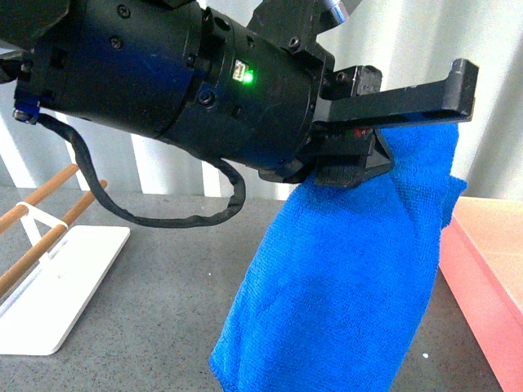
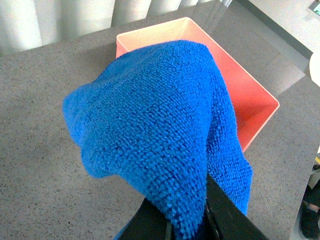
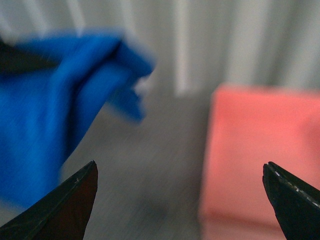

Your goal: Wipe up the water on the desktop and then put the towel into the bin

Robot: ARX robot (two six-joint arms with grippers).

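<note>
Towel (image 1: 343, 278) hangs pinched in the left gripper (image 2: 187, 222) beside the bin (image 1: 490, 269); right gripper (image 3: 180, 167) gapes empty

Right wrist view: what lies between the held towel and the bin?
Only bare desktop, blurred, separates the towel from the bin in the right wrist view.

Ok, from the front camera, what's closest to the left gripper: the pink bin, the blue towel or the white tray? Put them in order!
1. The towel: clamped in the left gripper, hanging below it.
2. The bin: low down, just to the right.
3. The white tray: far across on the left.
</note>
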